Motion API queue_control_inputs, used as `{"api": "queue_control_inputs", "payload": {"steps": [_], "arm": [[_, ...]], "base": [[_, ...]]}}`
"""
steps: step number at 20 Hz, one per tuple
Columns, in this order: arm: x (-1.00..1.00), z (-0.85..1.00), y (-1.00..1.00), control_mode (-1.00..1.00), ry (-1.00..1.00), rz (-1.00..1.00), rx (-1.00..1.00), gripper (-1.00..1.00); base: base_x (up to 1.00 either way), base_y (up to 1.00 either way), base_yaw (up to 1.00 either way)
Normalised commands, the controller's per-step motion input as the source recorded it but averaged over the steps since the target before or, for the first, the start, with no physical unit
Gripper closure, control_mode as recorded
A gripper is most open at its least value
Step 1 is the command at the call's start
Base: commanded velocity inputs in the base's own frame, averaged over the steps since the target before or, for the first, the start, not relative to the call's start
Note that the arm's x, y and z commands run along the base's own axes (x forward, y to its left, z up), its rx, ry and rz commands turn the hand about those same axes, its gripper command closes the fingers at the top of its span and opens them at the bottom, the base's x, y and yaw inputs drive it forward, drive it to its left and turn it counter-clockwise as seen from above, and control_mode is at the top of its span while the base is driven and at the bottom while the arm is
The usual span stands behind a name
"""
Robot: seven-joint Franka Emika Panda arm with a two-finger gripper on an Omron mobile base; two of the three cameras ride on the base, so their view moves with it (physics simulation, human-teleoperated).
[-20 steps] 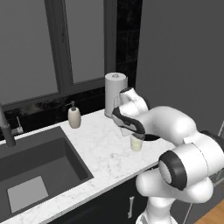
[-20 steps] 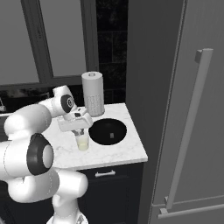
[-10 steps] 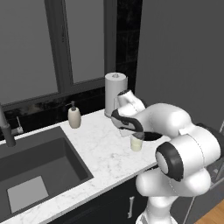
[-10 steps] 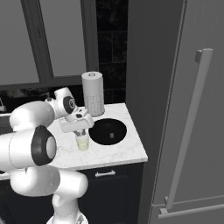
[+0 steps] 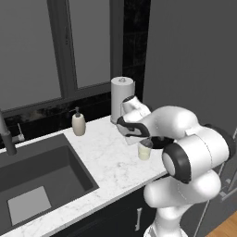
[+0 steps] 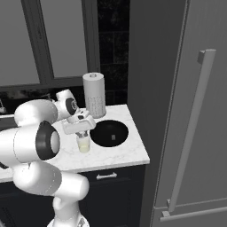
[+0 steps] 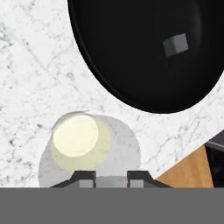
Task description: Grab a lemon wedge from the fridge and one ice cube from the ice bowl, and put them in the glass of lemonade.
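Gripper (image 6: 82, 131) hovers right above the glass of lemonade (image 7: 75, 141), jaws nearly closed; an ice cube's pinched. Ice bowl (image 7: 144, 92) at 1 o'clock, one cube (image 7: 175, 45) inside. Looks like drop-in step; next: release over glass.

Arm folded forward, elbow high, wrist bent so the hand points straight down — gripper (image 6: 82, 133) low over the counter, jaws closed to a narrow gap, fingertips (image 7: 88, 175) barely apart, a greyish ice cube visible between them.
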Motion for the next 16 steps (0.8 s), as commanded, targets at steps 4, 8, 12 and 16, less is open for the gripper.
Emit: {"api": "queue_control_inputs", "payload": {"steps": [4, 8, 12, 16], "arm": [[0.04, -0.15, 0.15, -1.0, 0.0, 0.0, -0.05, 1.0], [0.07, -0.18, 0.19, -1.0, 0.0, 0.0, -0.06, 1.0], [0.11, -0.08, 0.06, -1.0, 0.0, 0.0, -0.03, 1.0], [0.13, 0.0, 0.0, -1.0, 0.0, 0.0, 0.0, 1.0]], "base": [[0.0, 0.0, 0.0], [0.0, 0.0, 0.0], [0.0, 0.0, 0.0], [0.0, 0.0, 0.0]]}}
